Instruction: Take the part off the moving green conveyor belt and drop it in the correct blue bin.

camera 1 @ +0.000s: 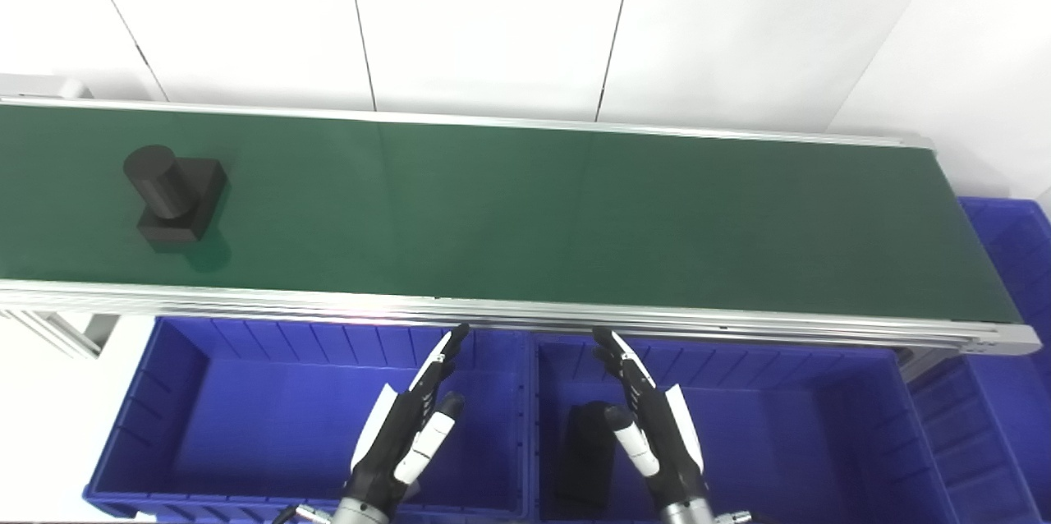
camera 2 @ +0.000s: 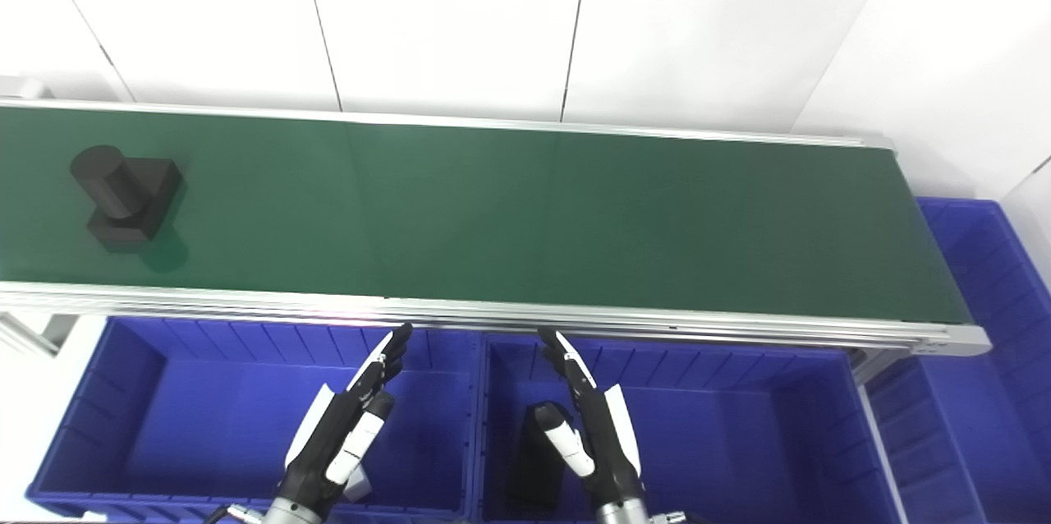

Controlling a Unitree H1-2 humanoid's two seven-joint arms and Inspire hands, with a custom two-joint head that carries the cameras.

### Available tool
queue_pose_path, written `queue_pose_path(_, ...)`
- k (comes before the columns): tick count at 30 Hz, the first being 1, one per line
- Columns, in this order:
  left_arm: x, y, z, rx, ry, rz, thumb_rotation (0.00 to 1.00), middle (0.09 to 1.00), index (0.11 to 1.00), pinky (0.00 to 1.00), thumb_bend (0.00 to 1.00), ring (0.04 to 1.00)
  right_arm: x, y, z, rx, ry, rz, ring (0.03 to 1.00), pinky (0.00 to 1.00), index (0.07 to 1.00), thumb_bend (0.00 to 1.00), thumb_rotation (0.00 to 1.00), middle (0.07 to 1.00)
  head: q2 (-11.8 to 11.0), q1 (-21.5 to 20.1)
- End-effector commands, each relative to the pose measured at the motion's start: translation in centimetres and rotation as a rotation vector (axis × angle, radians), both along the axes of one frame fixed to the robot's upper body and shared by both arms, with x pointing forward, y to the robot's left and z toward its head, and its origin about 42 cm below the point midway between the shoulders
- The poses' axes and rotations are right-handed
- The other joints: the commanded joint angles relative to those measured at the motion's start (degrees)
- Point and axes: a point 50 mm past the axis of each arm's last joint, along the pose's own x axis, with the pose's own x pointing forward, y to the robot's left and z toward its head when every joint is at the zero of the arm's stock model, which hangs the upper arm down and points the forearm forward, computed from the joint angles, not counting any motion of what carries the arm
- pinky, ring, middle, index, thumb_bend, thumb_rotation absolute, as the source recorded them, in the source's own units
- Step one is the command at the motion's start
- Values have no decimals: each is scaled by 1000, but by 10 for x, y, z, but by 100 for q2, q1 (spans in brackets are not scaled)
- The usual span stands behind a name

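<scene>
Behind everything stands a white panelled wall (camera 1: 493, 15), split by thin dark seams. In front of it the green conveyor belt (camera 1: 575, 212) runs across the whole width of the view, framed by silver aluminium rails (camera 1: 657, 317) along its near and far edges; its right end stops just short of a third blue bin (camera 1: 1014, 278) that sits off that end.

Below the near rail lie two more bins side by side. The left blue bin (camera 1: 246, 417) holds a small whitish object, partly hidden by the left hand. The right blue bin (camera 1: 788, 425) holds a dark block (camera 1: 585, 450) standing near its left wall, partly hidden by the right hand.

The left hand (camera 1: 408, 425) hovers over the left bin's right side, fingers straight and slightly apart, thumb off to the side, holding nothing and touching nothing. The right hand (camera 1: 649, 417) mirrors it over the right bin, fingers extended and spread, also empty; its fingertips reach up toward the near rail without touching it. Nothing lies between the hands and the belt except that rail.

The part (camera 1: 174, 197) rests on the belt far to the left, well apart from both hands. It is a black square base with a black cylinder rising from it; the cylinder's long axis stands upright off the belt, appearing to lean toward the upper left in this view. A dark green shadow sits just beneath its near edge.
</scene>
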Motion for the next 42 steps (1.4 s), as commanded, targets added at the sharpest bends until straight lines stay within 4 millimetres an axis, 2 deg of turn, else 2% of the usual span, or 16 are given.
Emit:
queue_pose_path(1, 8, -3, 10, -22, -70, -4, 1000, 997, 964, 983, 656, 995, 5, 3, 10, 37, -70, 9, 900, 917, 912, 813, 999, 923, -9, 10)
queue_pose_path(26, 8, -2, 10, -23, -70, -8, 1000, 994, 965, 981, 671, 990, 5, 3, 9, 39, -62, 15, 901, 925, 912, 783, 981, 921, -15, -12)
queue_pose_path(35, 8, -3, 10, -18, -70, -9, 1000, 993, 961, 974, 648, 988, 5, 3, 9, 41, -60, 12, 898, 922, 912, 799, 983, 923, -30, -8)
queue_pose_path(42, 9, -6, 5, -17, -53, -11, 1000, 990, 953, 967, 649, 987, 4, -1, 4, 34, -41, 10, 902, 922, 916, 802, 996, 930, -258, 365)
